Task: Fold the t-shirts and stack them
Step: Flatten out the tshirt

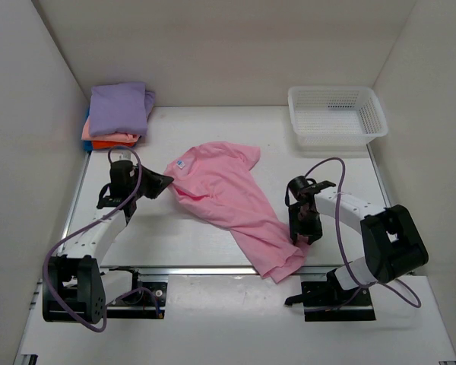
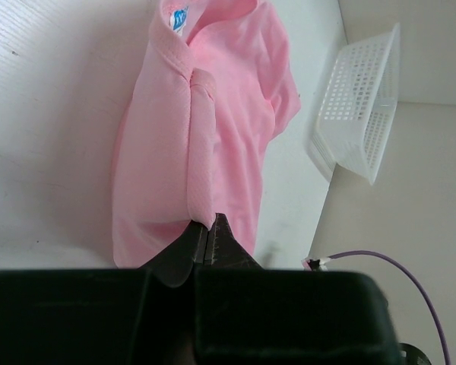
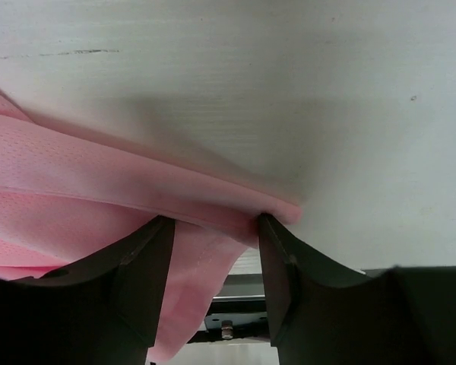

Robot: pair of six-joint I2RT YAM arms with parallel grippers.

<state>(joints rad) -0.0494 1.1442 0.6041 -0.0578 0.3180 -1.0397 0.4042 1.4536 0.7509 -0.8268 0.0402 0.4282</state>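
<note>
A light pink t-shirt lies crumpled diagonally across the table, its white neck label at the upper left and its hem hanging over the front edge. My left gripper is shut on a fold of the shirt near the collar. My right gripper is open, its fingers straddling the shirt's right edge near the hem. A stack of folded shirts, lavender on top with salmon and orange below, sits at the back left.
A white plastic mesh basket stands at the back right; it also shows in the left wrist view. White walls enclose the table on three sides. A metal rail runs along the table's front edge.
</note>
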